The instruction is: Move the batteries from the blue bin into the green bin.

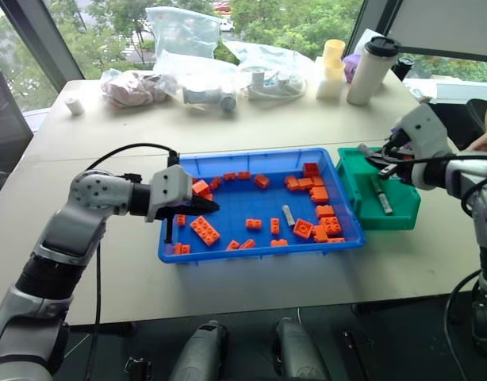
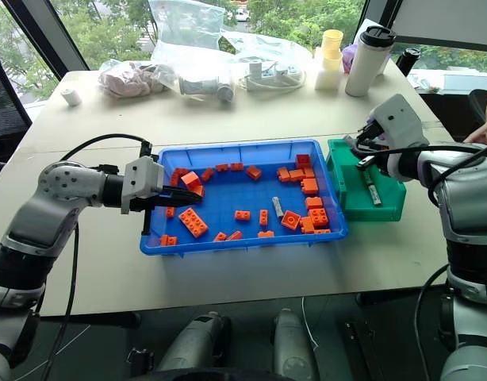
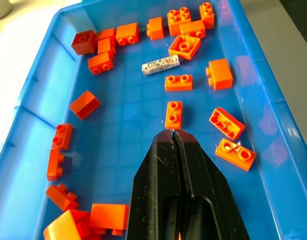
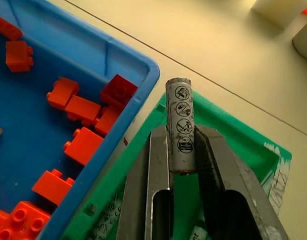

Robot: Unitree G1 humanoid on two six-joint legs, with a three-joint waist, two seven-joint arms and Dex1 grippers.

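A battery (image 4: 180, 125) is gripped by the right tool (image 4: 182, 150) above the green bin (image 1: 402, 208), at three o'clock of the blue bin (image 1: 251, 252). Another battery (image 1: 289, 215) remains there. The left tool (image 3: 173, 137) is closed, empty.

You find open floor at the centre of the blue bin (image 1: 251, 254); orange bricks (image 1: 319, 214) crowd its right side, beside the green bin (image 1: 350, 186).
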